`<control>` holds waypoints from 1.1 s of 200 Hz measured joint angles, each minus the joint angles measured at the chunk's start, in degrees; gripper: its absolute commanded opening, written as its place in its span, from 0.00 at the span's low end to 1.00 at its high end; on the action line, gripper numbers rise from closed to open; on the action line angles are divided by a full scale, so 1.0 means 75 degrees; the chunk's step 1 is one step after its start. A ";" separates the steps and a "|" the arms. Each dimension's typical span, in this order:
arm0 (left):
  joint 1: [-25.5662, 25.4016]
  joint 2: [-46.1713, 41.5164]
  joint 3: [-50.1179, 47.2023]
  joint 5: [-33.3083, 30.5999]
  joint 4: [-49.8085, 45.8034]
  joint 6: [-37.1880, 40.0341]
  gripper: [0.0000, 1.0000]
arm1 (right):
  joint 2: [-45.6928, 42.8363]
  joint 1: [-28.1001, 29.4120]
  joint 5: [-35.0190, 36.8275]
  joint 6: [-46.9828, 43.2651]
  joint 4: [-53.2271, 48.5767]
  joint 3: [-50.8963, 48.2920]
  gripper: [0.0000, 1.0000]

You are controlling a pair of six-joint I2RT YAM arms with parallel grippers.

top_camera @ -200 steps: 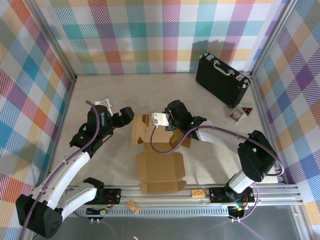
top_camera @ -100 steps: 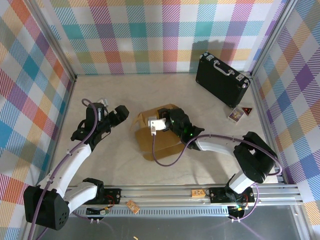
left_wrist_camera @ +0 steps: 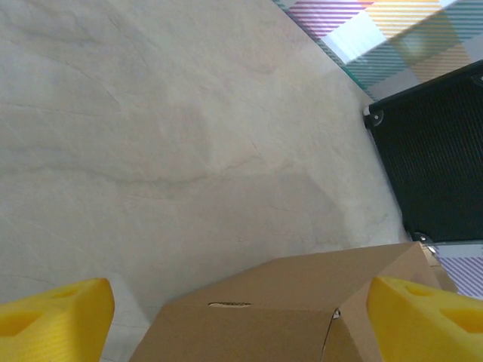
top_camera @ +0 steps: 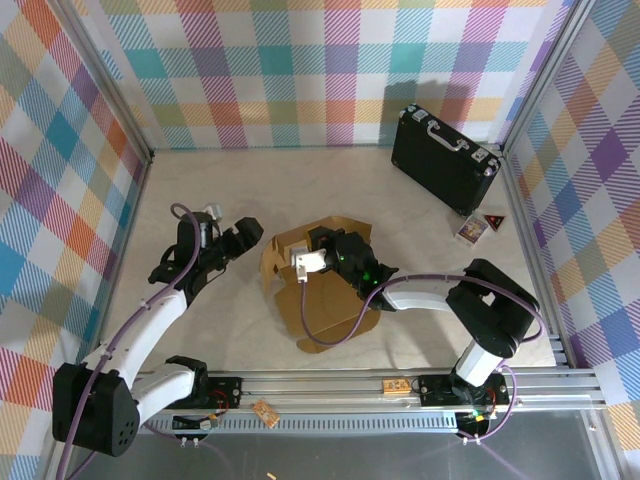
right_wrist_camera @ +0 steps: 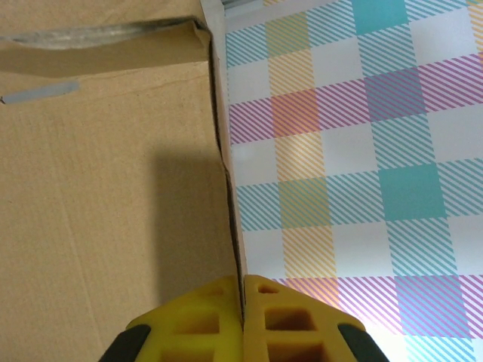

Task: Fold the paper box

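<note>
The brown cardboard paper box [top_camera: 320, 305] lies partly folded in the middle of the table, its panels raised and tilted. My right gripper [top_camera: 322, 241] reaches over its far side. In the right wrist view it [right_wrist_camera: 243, 283] is shut on the thin edge of an upright cardboard panel [right_wrist_camera: 106, 173]. My left gripper [top_camera: 250, 236] hovers just left of the box. In the left wrist view it [left_wrist_camera: 240, 292] is open, with yellow fingers [left_wrist_camera: 53, 320] wide apart. A folded corner of the box [left_wrist_camera: 302, 313] sits low between them, untouched.
A black hard case [top_camera: 445, 158] stands at the back right; it is also in the left wrist view [left_wrist_camera: 438, 166]. Two small cards [top_camera: 470, 228] lie right of the box near the wall. Small bits [top_camera: 397, 386] rest on the front rail. Plaid walls enclose the table.
The long front panels that lay flat toward the rail have been tilted up with the box. My right gripper moved slightly left with the panel. The left gripper backed off slightly, then returned.
</note>
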 measured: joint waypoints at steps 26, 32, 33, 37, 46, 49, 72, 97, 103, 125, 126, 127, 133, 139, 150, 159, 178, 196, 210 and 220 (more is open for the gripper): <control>0.0000 0.0073 -0.0254 0.0163 0.0119 -0.0079 0.86 | 0.0154 0.0085 0.0003 0.0035 0.0580 -0.0227 0.00; 0.0000 0.0111 -0.0268 0.0184 0.0143 -0.0105 0.86 | 0.0233 0.0111 0.0006 0.0026 0.0784 -0.0283 0.00; 0.0000 0.0114 -0.0271 0.0192 0.0149 -0.0111 0.86 | 0.0242 0.0114 0.0006 0.0026 0.0807 -0.0289 0.00; 0.0000 0.0140 -0.0286 0.0219 0.0195 -0.0122 0.86 | 0.0294 0.0134 0.0012 0.0023 0.0944 -0.0315 0.00; 0.0000 0.0189 -0.0297 0.0251 0.0248 -0.0172 0.86 | 0.0417 0.0169 0.0032 -0.0003 0.1236 -0.0382 0.00; 0.0000 0.0201 -0.0303 0.0277 0.0268 -0.0189 0.86 | 0.0463 0.0184 0.0038 -0.0009 0.1355 -0.0408 0.00; 0.0000 0.0323 -0.0321 0.0469 0.0428 -0.0251 0.86 | 0.0682 0.0221 0.0096 -0.0117 0.1982 -0.0551 0.00; -0.0003 0.0396 -0.0326 0.0618 0.0458 -0.0280 0.86 | 0.0915 0.0254 0.0178 -0.0198 0.2500 -0.0621 0.00; -0.0012 0.0411 -0.0326 0.0627 0.0460 -0.0277 0.86 | 0.0979 0.0265 0.0207 -0.0221 0.2643 -0.0632 0.00; -0.0119 0.0487 -0.0326 0.0641 0.0530 -0.0268 0.87 | 0.1201 0.0300 0.0297 -0.0315 0.3057 -0.0647 0.00; -0.0125 0.0495 -0.0326 0.0647 0.0536 -0.0268 0.87 | 0.1212 0.0303 0.0300 -0.0318 0.3075 -0.0647 0.00; -0.0131 0.0501 -0.0326 0.0653 0.0539 -0.0265 0.87 | 0.1218 0.0303 0.0300 -0.0321 0.3086 -0.0647 0.00; -0.0181 0.0557 -0.0326 0.0673 0.0583 -0.0242 0.87 | 0.1259 0.0315 0.0323 -0.0341 0.3171 -0.0650 0.00; -0.0233 0.0609 -0.0326 0.0694 0.0597 -0.0224 0.87 | 0.1288 0.0321 0.0341 -0.0344 0.3229 -0.0653 0.00; -0.0370 0.0717 -0.0326 0.0746 0.0595 -0.0187 0.87 | 0.1346 0.0344 0.0379 -0.0344 0.3340 -0.0653 0.02; -0.0472 0.0781 -0.0326 0.0769 0.0595 -0.0157 0.87 | 0.1387 0.0356 0.0391 -0.0347 0.3410 -0.0653 0.04; -0.0632 0.0848 -0.0323 0.0799 0.0600 -0.0102 0.86 | 0.1431 0.0364 0.0405 -0.0364 0.3515 -0.0662 0.04; -0.0667 0.0883 -0.0300 0.0804 0.0615 -0.0038 0.85 | 0.1451 0.0373 0.0417 -0.0367 0.3590 -0.0697 0.06; -0.0697 0.0927 -0.0271 0.0819 0.0621 -0.0006 0.84 | 0.1460 0.0382 0.0440 -0.0367 0.3637 -0.0705 0.10; -0.0717 0.0935 -0.0268 0.0816 0.0624 0.0012 0.83 | 0.1463 0.0391 0.0466 -0.0356 0.3652 -0.0711 0.12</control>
